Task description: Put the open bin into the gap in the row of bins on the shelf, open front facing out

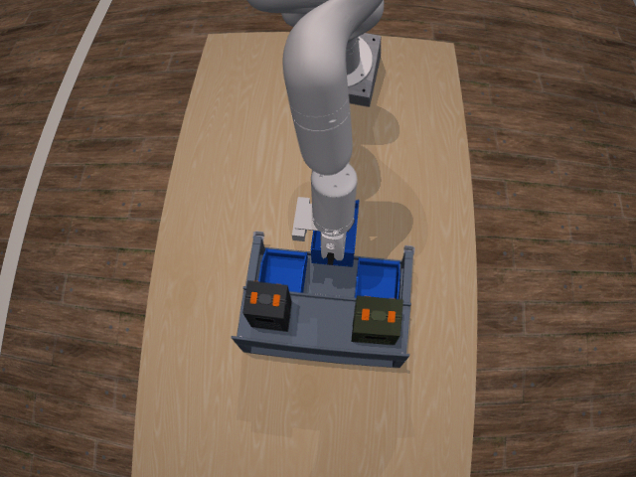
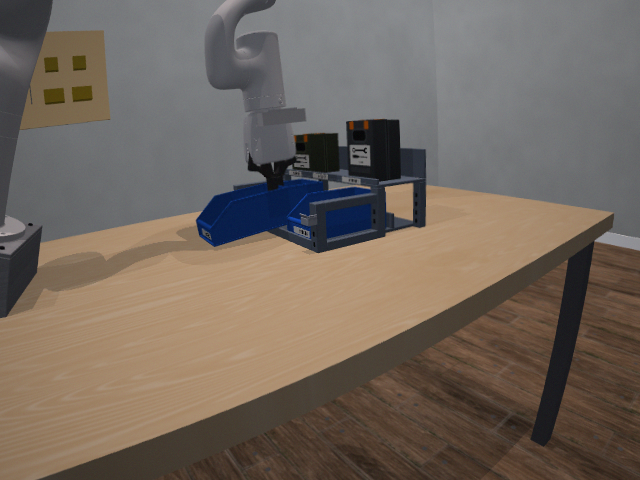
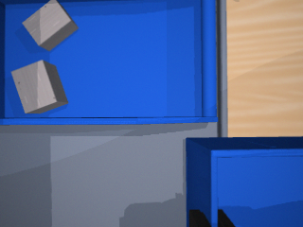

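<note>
The open blue bin is tilted, with its open front low toward the robot base and its back end raised at the shelf's front edge. My gripper is shut on the top of its back wall, one fingertip on each side. Its parts are not visible. The gap shows bare grey shelf between the left bin and the right bin. Two grey blocks lie in the left bin.
The low upper board covers the rear of the row. A black case and a green case stand on it. The front lip borders the shelf, with side frames at both ends.
</note>
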Action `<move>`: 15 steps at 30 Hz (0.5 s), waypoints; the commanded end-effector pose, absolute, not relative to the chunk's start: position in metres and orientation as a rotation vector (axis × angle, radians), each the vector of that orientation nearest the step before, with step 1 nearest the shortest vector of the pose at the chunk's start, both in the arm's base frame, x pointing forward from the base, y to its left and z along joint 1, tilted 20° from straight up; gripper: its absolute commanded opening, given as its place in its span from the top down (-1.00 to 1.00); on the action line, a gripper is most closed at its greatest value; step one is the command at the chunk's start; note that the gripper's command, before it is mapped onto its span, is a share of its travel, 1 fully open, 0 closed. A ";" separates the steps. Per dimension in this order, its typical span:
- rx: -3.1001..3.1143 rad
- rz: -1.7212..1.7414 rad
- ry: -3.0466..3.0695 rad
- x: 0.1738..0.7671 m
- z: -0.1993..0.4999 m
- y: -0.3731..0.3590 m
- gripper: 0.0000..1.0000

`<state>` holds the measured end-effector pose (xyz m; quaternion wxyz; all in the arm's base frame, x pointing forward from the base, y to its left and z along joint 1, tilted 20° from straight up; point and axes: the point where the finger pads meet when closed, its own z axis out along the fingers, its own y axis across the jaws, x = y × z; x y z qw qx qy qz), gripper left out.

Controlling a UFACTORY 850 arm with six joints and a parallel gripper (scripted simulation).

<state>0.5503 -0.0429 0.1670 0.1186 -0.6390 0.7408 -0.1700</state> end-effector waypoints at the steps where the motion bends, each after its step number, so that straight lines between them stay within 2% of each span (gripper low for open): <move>1: -1.854 -0.519 2.149 0.551 0.167 -0.043 1.00; 15: -1.848 -0.532 2.143 0.550 0.167 -0.043 1.00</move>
